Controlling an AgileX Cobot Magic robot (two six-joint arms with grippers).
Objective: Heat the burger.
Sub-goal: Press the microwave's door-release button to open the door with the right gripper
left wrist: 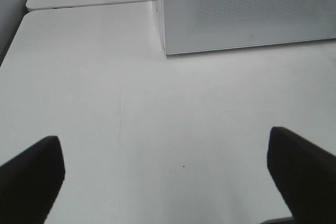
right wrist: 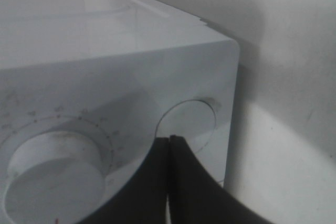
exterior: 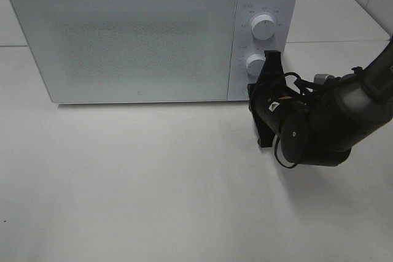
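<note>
**Clenched claw at the button below the lower dial, broad flat surface in front**

The white, box-shaped microwave oven (exterior: 123,35) stands at the back of the matte white surface (exterior: 153,200). Its long front edge runs straight across the exterior view. Its flat frosted door (exterior: 73,4), speckled with a fine dot grid, sits closed and flush. A thin vertical seam divides it from the control strip. The burger shows in no view, and I cannot tell whether it sits behind the door.

On the strip are 2 round white plastic knobs, the upper dial (exterior: 263,26) and the lower dial (exterior: 255,64), each ringed by small tick marks. The black right claw (exterior: 271,55) is clenched. Its 2 tapered fingers are pressed together with nothing between them, and the tips sit at the flat round button below the lower dial. The dark, jointed arm behind it takes up the right part of the surface near the oven's front right corner.

The left claw (left wrist: 163,140) is released, its 2 blunt black fingers (left wrist: 31,177) spread wide above the smooth surface, well apart from the oven. A broad flat stretch of surface lies in front of the door. A straight joint line (left wrist: 89,4) separates 2 slabs beside the oven.
</note>
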